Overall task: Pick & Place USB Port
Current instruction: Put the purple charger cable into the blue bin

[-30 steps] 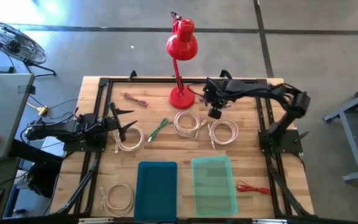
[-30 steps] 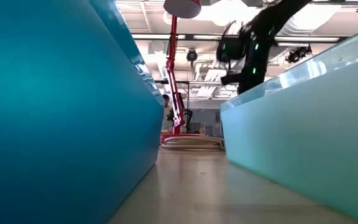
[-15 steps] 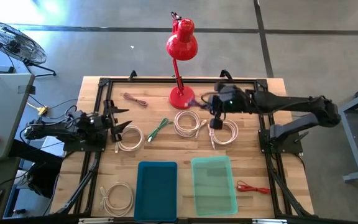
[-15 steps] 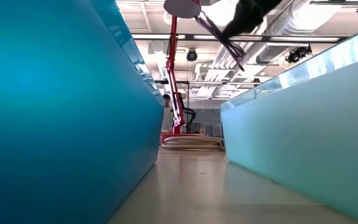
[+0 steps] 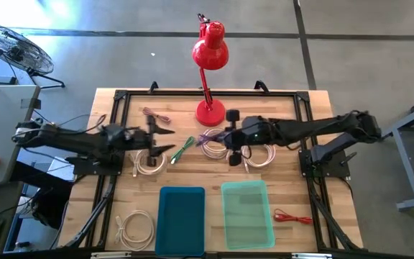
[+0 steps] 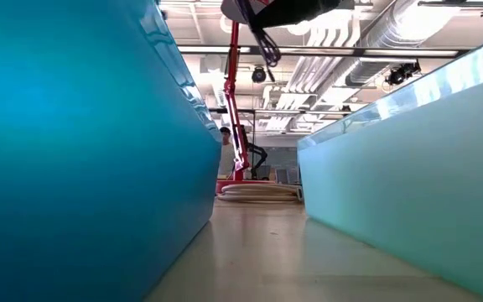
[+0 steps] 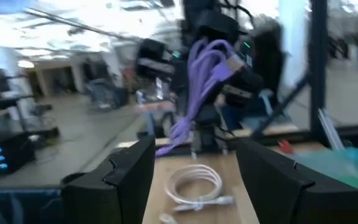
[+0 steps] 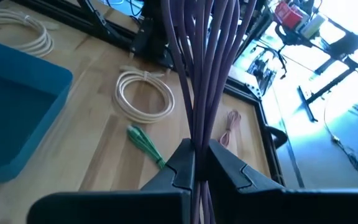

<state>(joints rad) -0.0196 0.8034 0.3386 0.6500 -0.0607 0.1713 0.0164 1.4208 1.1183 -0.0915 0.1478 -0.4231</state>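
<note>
A purple USB cable (image 5: 208, 136) is bundled into several strands and hangs in the air over the middle of the table. My right gripper (image 5: 220, 137) is shut on it, reaching in from the table's right. The left wrist view shows the cable (image 7: 199, 74) dangling, a plug (image 7: 232, 62) sticking out near the top. In the low view its loops (image 6: 263, 44) hang from the dark arm at the top. My left gripper (image 5: 165, 138) stands open and raised, left of the cable, pointing at it and holding nothing. My right gripper pinches the bundle of several purple strands (image 8: 197, 140) between its two fingers (image 8: 180, 163). The fingers come from the table's right, slanting slightly down, and lie across the strands. The cable is lifted clear of the table, and its loose loops (image 7: 182, 127) hang slack below the hold.
A blue bin (image 5: 182, 219) and a clear green bin (image 5: 248, 214) stand at the near edge. White cable coils (image 5: 149, 160) (image 5: 218, 144) (image 5: 259, 152) (image 5: 136, 229), a green cable (image 5: 183, 147), a pink cable (image 5: 157, 115) and a red cable (image 5: 292, 216) lie about. A red lamp (image 5: 209, 72) stands at the far middle.
My right gripper has swung from beside the lamp's base toward the table's near and left side, rising and turning, with the purple cable carried clear of the table. My left gripper has risen and moved toward the table's right, staying open.
</note>
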